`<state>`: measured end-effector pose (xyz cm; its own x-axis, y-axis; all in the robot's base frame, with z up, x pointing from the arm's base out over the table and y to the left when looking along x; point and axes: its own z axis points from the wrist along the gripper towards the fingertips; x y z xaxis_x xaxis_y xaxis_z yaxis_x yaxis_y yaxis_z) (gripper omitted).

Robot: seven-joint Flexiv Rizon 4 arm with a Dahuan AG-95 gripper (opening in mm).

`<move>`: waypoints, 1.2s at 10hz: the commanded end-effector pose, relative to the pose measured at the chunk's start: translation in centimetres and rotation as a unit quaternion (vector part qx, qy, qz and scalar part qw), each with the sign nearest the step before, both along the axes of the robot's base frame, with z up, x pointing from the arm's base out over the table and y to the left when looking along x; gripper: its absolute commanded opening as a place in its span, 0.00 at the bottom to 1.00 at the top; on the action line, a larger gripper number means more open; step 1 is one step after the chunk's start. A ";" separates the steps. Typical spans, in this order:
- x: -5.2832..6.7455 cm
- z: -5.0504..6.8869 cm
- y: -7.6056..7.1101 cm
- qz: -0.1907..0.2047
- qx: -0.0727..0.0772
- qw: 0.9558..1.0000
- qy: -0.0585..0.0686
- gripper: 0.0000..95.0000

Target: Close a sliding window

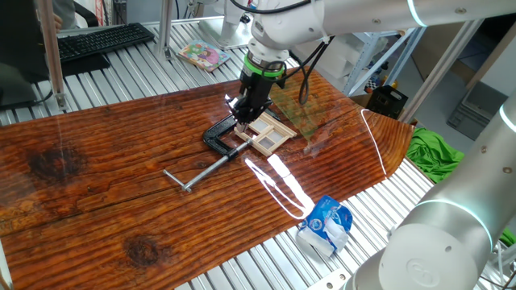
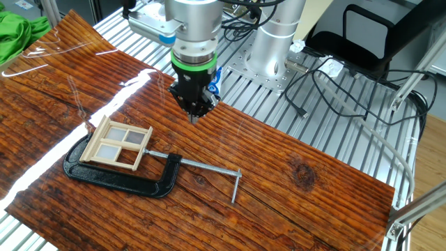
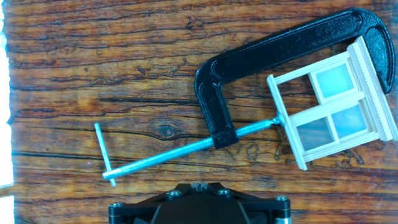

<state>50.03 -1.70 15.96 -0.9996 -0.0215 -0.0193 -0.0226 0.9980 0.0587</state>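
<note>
Window [image 3: 333,112] within black C-clamp [image 3: 249,59]

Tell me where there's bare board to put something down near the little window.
Bare wood lies beyond the T-handle end of the clamp's screw rod, toward the board's far corner. It is crowded where the black C-clamp grips the sliding window, with the gripper hovering right beside it.

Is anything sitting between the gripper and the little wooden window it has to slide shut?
Nothing visible. The gripper hangs over bare wood beside the sliding window. The C-clamp grips the frame's ends, with its screw rod pointing away.
</note>
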 end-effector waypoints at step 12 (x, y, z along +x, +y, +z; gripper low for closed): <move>4.1 -3.7 -5.0 0.080 0.003 0.997 -0.004 0.00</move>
<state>54.14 -6.80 12.28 -0.9831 -0.1807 -0.0297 -0.1822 0.9813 0.0615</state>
